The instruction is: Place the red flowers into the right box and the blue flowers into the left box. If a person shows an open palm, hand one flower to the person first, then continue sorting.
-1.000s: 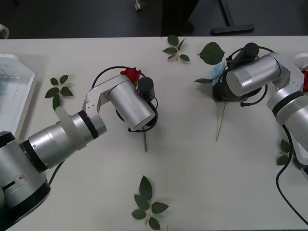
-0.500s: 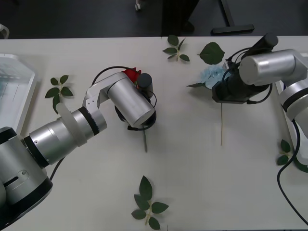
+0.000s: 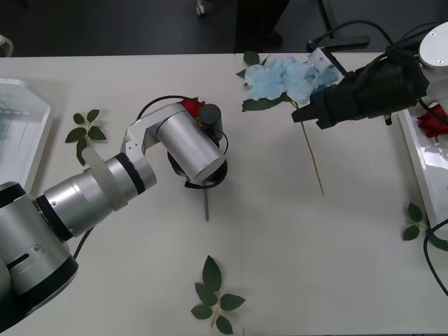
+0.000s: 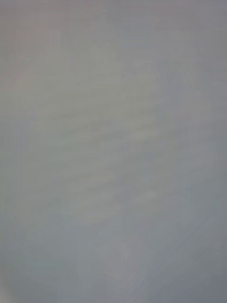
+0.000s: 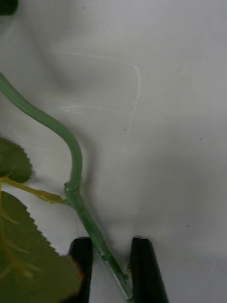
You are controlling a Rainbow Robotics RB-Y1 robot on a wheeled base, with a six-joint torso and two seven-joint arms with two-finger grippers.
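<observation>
Right gripper [image 3: 302, 114] now lifted with blue hydrangea [image 3: 285, 75], fingers closed on stem; near table's far side. Left gripper [image 5: 111, 265] fingers narrowly apart, straddling rose stem [image 5: 75, 165]; grasp unclear.

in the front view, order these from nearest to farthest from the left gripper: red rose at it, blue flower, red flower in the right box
1. The red rose, right at the left gripper, mid-table.
2. The blue flower, toward the table's far side, at the right gripper.
3. The red flower in the right box, at the table's right edge.
</observation>
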